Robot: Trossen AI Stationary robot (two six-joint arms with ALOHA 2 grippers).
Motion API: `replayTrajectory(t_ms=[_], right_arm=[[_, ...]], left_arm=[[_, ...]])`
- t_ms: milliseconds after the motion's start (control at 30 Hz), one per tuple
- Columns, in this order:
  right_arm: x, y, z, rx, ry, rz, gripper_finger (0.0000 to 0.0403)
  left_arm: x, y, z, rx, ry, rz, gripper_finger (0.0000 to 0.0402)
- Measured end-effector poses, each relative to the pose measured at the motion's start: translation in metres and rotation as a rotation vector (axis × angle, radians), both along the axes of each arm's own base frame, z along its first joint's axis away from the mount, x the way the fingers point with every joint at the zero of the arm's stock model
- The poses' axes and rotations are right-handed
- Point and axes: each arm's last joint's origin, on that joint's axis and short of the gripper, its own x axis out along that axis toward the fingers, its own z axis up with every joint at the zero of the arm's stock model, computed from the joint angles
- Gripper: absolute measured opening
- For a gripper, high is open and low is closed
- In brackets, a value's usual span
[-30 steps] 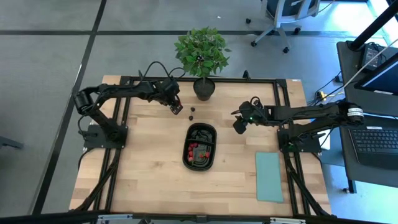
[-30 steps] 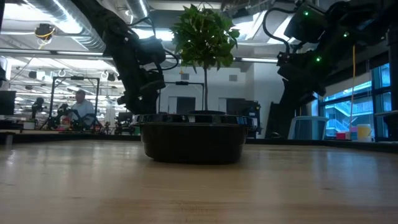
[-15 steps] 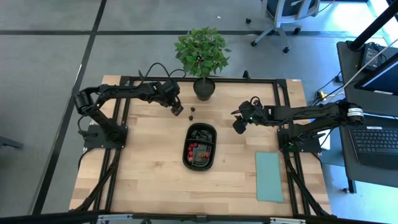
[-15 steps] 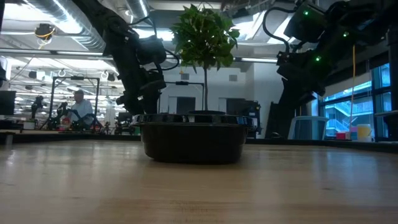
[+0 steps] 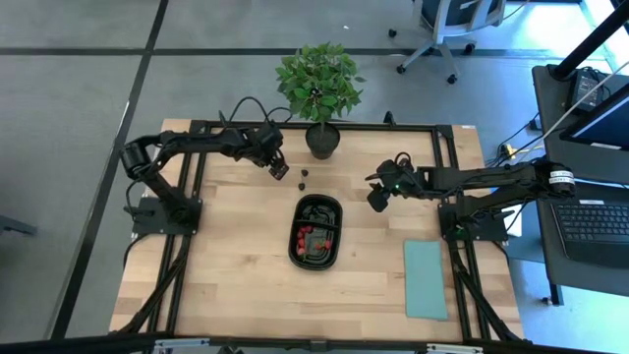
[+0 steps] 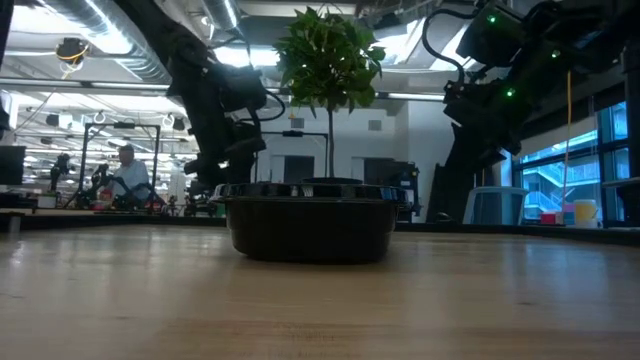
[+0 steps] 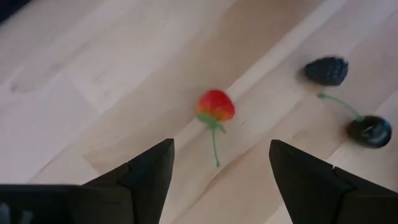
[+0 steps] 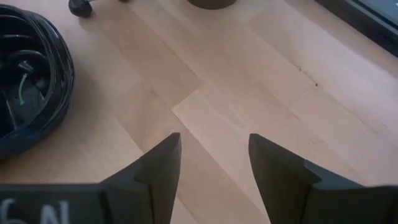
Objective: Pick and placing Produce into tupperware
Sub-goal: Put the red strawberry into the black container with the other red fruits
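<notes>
Three loose fruits lie upper-centre on the worktop [image 5: 236, 256], above the tupperware [image 5: 316, 233]; my left claw [image 7: 217, 171] has just spread wider, empty, framing the red strawberry [image 7: 215, 106] for pickup.

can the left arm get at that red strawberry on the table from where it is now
Probably yes. The left gripper has its jaws open, the red strawberry lies on bare wood just ahead between them, and nothing blocks the way.

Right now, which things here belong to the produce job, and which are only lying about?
Job: red strawberry, blackberry, dark cherry, black tray, left gripper with open jaws.
Lying about: potted plant, teal sheet, waiting right gripper.
</notes>
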Motion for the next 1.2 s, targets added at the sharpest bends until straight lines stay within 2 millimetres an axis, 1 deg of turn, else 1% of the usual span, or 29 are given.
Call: replayTrajectory(t_ms=[167,367,633,933,1200], right_arm=[[0.000,0.000,0.000,-0.001,0.000,0.003,0.0190],[0.000,0.000,0.000,-0.001,-0.002,0.004,0.0190],[0.000,0.000,0.000,0.000,-0.004,0.004,0.0190],[0.000,0.000,0.000,0.000,-0.004,0.004,0.0190],[0.000,0.000,0.000,0.000,-0.004,0.004,0.0190]], left_arm=[[0.005,0.004,-0.016,-0.016,0.029,-0.033,0.0255],[0.010,0.007,-0.025,-0.015,0.018,-0.036,0.0255],[0.008,0.006,-0.026,-0.025,0.039,-0.024,0.0254],[0.008,0.006,-0.026,-0.017,0.051,-0.016,0.0238],[0.008,0.006,-0.026,-0.017,0.051,-0.018,0.0237]])
